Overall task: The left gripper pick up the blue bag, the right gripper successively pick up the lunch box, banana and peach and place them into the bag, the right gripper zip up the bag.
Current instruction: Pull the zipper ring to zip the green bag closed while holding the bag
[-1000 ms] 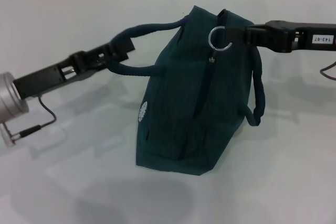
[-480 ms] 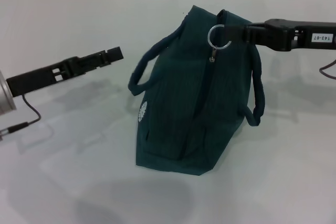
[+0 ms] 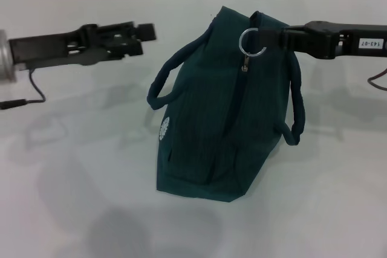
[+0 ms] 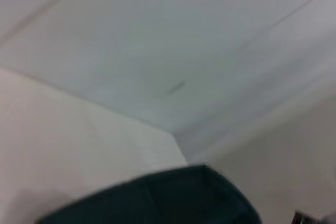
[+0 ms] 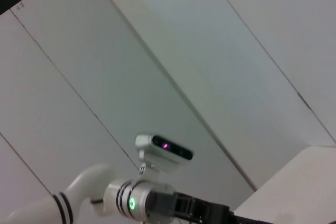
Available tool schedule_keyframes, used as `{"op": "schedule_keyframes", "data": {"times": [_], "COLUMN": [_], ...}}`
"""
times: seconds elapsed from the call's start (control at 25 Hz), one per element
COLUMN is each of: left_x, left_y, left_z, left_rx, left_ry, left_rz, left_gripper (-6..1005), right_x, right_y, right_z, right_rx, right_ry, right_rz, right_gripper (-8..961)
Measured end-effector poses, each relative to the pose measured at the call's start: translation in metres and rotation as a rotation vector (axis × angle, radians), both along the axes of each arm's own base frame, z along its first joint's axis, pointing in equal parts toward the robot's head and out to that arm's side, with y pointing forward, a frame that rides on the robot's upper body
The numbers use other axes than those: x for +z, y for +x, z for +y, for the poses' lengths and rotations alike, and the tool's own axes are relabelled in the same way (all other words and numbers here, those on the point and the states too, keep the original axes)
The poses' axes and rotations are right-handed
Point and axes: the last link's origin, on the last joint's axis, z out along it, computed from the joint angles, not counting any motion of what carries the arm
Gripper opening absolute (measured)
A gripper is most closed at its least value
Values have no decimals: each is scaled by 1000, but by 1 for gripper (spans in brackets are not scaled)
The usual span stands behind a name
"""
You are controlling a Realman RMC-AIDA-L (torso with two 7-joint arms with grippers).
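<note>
1. The left gripper (image 3: 147, 31) hangs in the air holding nothing; its fingers are parted wide. The bag's near handle (image 3: 162, 83) droops just below and past its tip, apart from it.

2. The bag (image 3: 214, 113) stands on the table (image 3: 72, 185) between the two grippers, nearer the right one. It is soft cloth and looks light; I judge it will sag and fold wherever it is not held up. The lunch box, banana and peach are not in view, so they may well be inside, which would weight the bottom.

3. Its long axis runs from the broad base nearest the camera up and away to the narrow top edge. The zip line follows that axis, with the puller (image 3: 244, 64) near the top end, so the mouth faces up and away.

4. The ring (image 3: 251, 43) on the puller is the best hold for zipping: hard, small and unlikely to slip. The rope handles are thick and limp, good for lifting or steadying, and I judge that pulling the zip against an unsteadied bag would merely drag the cloth.

5. The right gripper (image 3: 267, 39) sits at the bag's top, its tip at the ring and apparently clamped on it. The far handle (image 3: 296, 110) hangs below its arm.
</note>
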Motion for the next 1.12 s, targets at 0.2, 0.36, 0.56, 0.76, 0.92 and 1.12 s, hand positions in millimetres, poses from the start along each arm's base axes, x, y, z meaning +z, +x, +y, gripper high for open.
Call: {"op": "schedule_keyframes", "data": {"times": [0.2,0.36,0.56,0.76,0.92,1.12], "left_x": [-9,-9,2,5,-1,-11], "left_y": [21,35,53,70,77,84], "left_z": [9,13,19,20,21,21], "left_rx": [-6,-40,-77,-94,-80,-86], "left_ry": [-137,-164,-149,-165,-199,-226], "left_rz": [108,147,197,280,327,346], "left_gripper": [894,894,894,894,895,895], "right_x": [1,2,2,3,2,2], "right_y": [2,4,5,5,5,5], "right_z": [-1,-1,-2,-3,-3,-4], "right_rx": [2,-2,2,5,9,12], "right_ry": [8,16,25,23,22,24], "right_rz": [1,8,7,10,11,12], "right_gripper": [2,2,2,2,2,2]}}
